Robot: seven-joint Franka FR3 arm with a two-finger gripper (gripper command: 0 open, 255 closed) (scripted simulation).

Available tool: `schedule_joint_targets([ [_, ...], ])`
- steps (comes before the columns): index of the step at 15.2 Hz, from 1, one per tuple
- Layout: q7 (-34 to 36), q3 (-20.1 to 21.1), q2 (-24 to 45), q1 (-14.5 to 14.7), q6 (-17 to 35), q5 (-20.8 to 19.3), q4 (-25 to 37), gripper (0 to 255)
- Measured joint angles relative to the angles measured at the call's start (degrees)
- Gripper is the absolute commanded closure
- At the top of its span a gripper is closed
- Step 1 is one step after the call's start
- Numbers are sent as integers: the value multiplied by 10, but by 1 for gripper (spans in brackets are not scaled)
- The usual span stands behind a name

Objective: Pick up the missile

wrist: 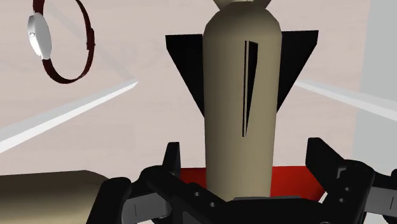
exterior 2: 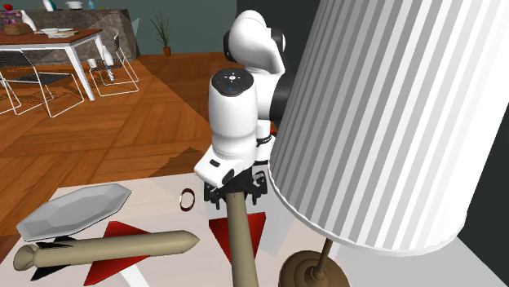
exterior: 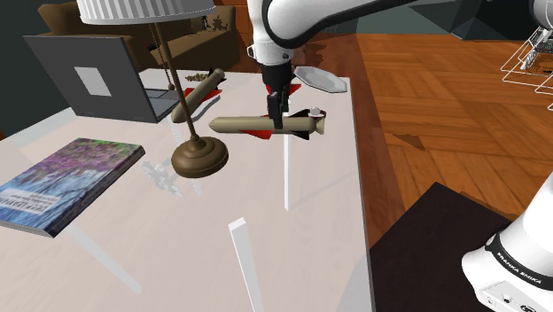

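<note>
The missile [exterior: 239, 125] is a tan tube with black and red fins, lying near the far edge of the white table [exterior: 310, 230]. My gripper [exterior: 279, 113] comes down on its middle from above. In the wrist view the tan body [wrist: 242, 95] runs between my two black fingers [wrist: 172, 162], which stand apart with a small gap on each side. The second exterior view shows the gripper [exterior 2: 235, 194] astride the missile [exterior 2: 242, 253], which points toward that camera. A second, similar missile [exterior: 197, 97] [exterior 2: 114, 247] lies close by.
A lamp with a brown base [exterior: 199, 158] and a big striped shade [exterior 2: 391, 122] stands close to the gripper. A grey plate [exterior 2: 73, 210], a dark red watch [wrist: 60, 38], a laptop [exterior: 97, 80] and a book [exterior: 66, 182] also lie on the table.
</note>
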Motion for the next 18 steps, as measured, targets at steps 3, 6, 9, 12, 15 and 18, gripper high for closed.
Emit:
schedule_joint_targets([
  [3,2,0,4,0,22,-1,-18,0],
  [6,1,-1,7,0,30,-2,-23,255],
  [9,1,-1,7,-1,31,-2,-24,255],
  [12,1,-1,7,0,31,-2,-24,255],
  [15,2,-1,7,0,32,-2,-24,255],
  [18,0,0,6,0,15,-1,-10,255],
])
